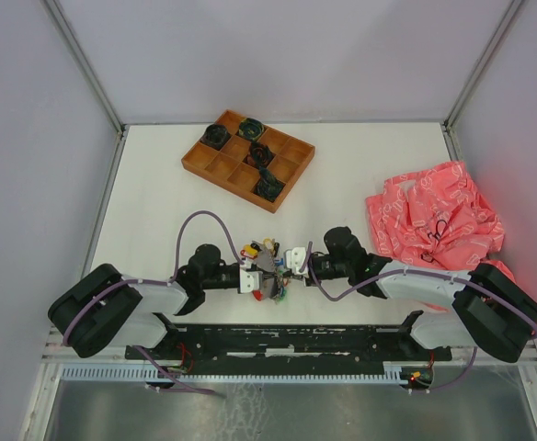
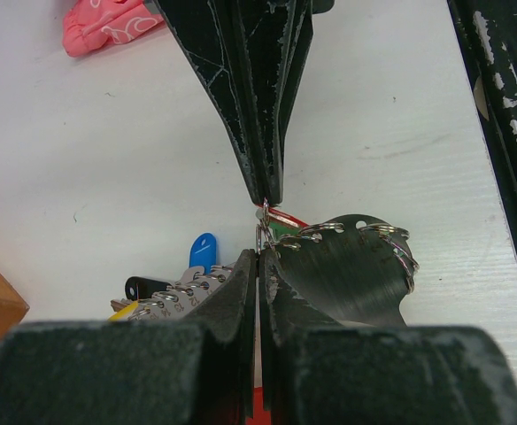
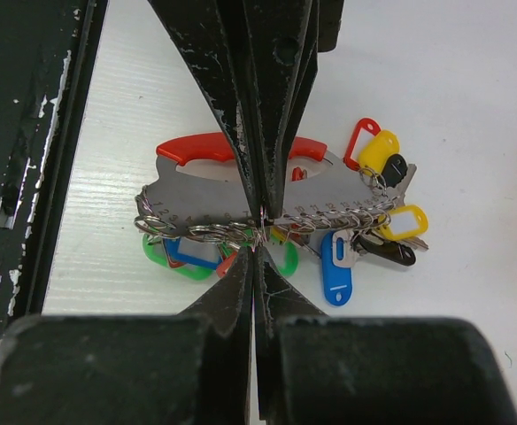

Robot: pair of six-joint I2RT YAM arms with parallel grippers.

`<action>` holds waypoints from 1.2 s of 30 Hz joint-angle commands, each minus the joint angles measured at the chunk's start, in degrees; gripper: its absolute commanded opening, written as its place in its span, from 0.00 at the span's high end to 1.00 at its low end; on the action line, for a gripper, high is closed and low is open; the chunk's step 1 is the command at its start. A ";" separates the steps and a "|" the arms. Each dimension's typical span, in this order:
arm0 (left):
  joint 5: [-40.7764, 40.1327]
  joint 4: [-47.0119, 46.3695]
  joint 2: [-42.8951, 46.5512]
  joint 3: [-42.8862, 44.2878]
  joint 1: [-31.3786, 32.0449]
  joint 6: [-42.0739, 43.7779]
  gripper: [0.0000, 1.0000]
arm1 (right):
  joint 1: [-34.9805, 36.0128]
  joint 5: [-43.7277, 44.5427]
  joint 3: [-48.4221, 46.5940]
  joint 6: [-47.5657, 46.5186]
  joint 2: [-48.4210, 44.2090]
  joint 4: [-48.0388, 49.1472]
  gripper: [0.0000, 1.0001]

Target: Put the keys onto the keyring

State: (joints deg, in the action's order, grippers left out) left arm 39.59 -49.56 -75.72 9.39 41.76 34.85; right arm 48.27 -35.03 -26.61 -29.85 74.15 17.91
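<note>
Centrally, left end effector (image 2: pixel 262 226): fingers pressed together, pinching a small split ring (image 2: pixel 261 235) at the edge of the keyring (image 2: pixel 347 266). Right end effector (image 3: pixel 260 228): fingers pressed together, tips at the keyring's ring-lined edge; whether anything was gripped could not be told. Keyring, with its red handle and grey plate, hung above the white surface (image 3: pixel 471 80) at both tips. Keys (image 3: pixel 336 274) with blue, yellow, green and red tags fanned out beside the right end effector.
</note>
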 commanded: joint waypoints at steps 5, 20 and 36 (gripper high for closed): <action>1.19 -2.59 0.66 1.81 0.22 2.33 0.97 | 0.42 1.39 -1.45 -0.77 -1.73 -0.53 0.99; 2.03 -2.08 1.19 1.94 0.24 2.41 0.97 | 0.73 0.66 -1.94 -0.65 -2.08 -0.42 0.99; 2.66 -1.77 1.28 2.04 0.18 2.33 0.97 | 0.90 0.97 -2.21 -0.65 -1.20 -0.41 0.99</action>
State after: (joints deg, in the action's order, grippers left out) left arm 40.58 -48.93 -75.70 9.50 41.76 34.89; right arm 48.75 -33.43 -26.65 -29.91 72.58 16.03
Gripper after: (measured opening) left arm 0.043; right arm 0.016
